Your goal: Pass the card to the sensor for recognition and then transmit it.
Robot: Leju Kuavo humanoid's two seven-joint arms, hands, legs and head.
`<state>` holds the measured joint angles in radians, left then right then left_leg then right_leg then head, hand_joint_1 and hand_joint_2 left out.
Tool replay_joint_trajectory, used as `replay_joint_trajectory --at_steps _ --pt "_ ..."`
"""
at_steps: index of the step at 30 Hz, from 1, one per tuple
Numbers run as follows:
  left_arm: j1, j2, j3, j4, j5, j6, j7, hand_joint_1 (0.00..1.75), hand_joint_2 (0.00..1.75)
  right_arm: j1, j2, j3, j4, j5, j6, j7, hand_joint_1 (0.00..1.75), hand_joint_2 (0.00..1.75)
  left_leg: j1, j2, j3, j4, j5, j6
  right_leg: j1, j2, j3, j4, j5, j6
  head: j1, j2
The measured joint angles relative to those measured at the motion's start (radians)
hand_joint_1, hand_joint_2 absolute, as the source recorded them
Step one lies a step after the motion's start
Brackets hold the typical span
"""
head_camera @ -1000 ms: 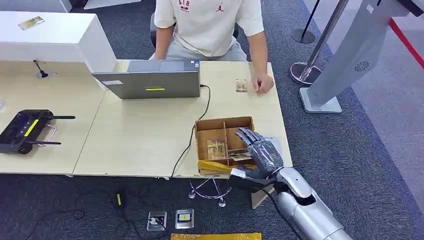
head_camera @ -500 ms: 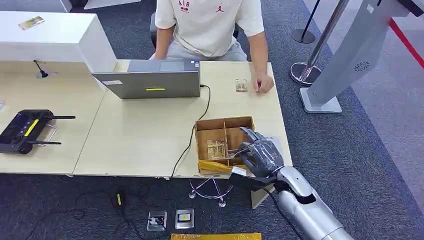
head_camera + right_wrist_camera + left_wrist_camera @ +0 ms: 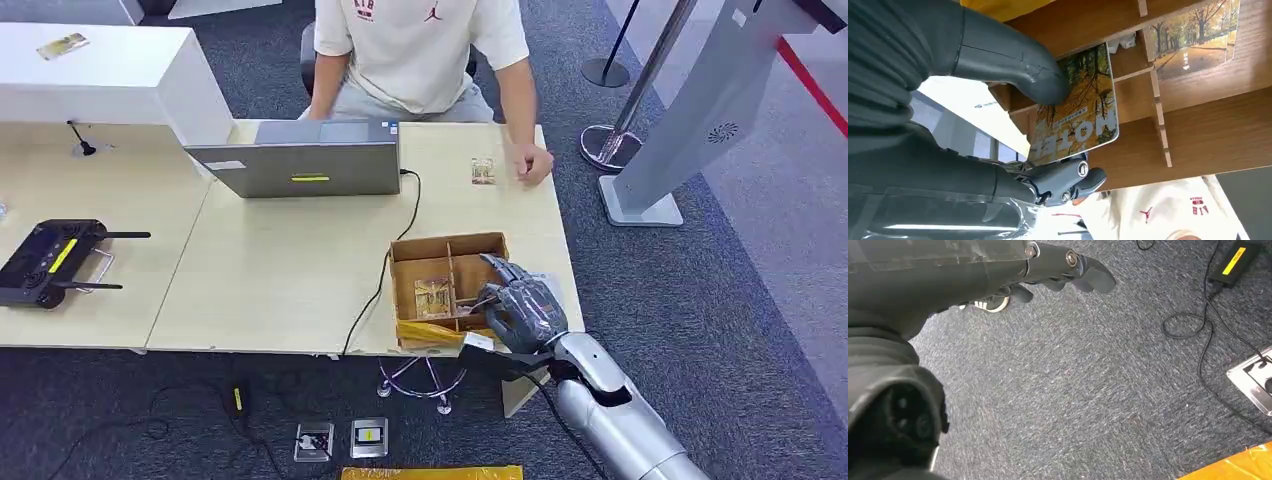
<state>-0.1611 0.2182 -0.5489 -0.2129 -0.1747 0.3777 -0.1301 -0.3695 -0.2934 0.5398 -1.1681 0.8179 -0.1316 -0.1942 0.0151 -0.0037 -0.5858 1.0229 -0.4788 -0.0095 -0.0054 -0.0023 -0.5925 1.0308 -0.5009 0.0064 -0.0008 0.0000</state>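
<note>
The right robot hand has drawn its fingers in over the last second and now pinches a card between thumb and fingers, inside the near right compartment of the cardboard box on the bench. The card looks tilted up off the box floor, so the pickup seems secured; lifting it clear toward the sensor should follow. The left robot hand hangs over carpet, its fingers open and holding nothing.

Autumn-tree hotel card, tilted, pinched in right robot hand over the divided cardboard box
</note>
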Motion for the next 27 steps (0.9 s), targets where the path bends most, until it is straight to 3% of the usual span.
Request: replay_joint_trajectory --at_steps 13,27 --pt "-0.004 -0.006 -0.002 0.0 -0.018 0.0 0.0 0.0 0.0 -0.033 0.0 -0.021 0.014 -0.007 -0.053 0.006 1.75 1.75 0.0 0.0 0.0 0.0 0.0 0.0 0.0 0.0 0.0 0.0 0.0 0.0 0.0 0.0" --pt "-0.034 -0.006 -0.008 -0.001 -0.032 -0.004 0.0 0.0 0.0 -0.292 -0.003 -0.129 -0.065 -0.053 -0.029 -0.042 1.75 1.75 0.0 0.001 0.001 0.0 0.0 0.0 0.0 0.002 0.0 0.0 0.0 0.0 0.0 0.0"
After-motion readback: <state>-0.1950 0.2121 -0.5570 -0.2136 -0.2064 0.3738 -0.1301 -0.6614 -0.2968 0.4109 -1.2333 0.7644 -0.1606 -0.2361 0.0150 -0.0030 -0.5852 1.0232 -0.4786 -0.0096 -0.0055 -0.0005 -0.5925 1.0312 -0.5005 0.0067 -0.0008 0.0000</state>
